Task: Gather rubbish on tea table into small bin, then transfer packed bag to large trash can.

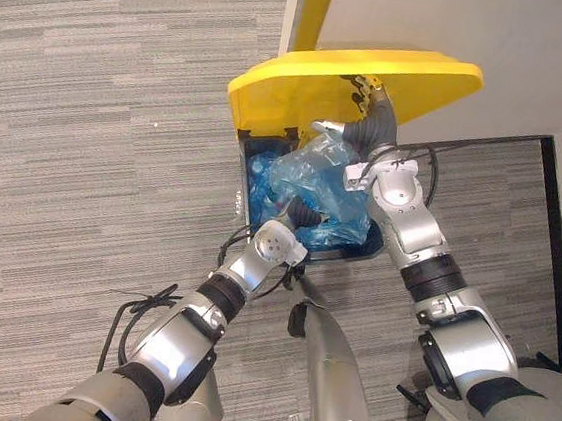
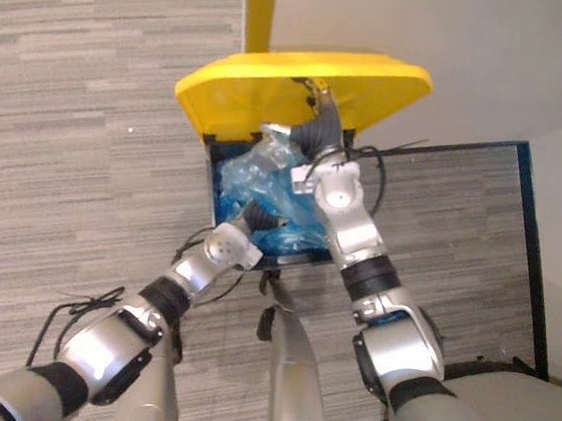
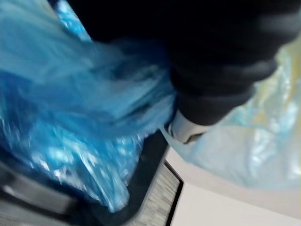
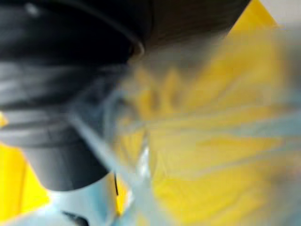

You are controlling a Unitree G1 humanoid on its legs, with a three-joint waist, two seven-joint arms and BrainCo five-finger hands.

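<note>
Grey carpet [image 1: 91,100], yellow-lidded trash can [image 1: 245,182], blue bag [image 1: 309,178] crowding its mouth, left hand [image 1: 299,215], right hand [image 1: 374,128], grips cannot be told

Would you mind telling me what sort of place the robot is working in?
Probably an office or similar indoor commercial space: grey striped carpet tiles, a plain white wall, and a large trash can with a yellow lid.

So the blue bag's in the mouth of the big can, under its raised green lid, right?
Not green: the lid is yellow, as the left eye view shows. The blue bag is in the mouth of the can, under that raised lid.
</note>
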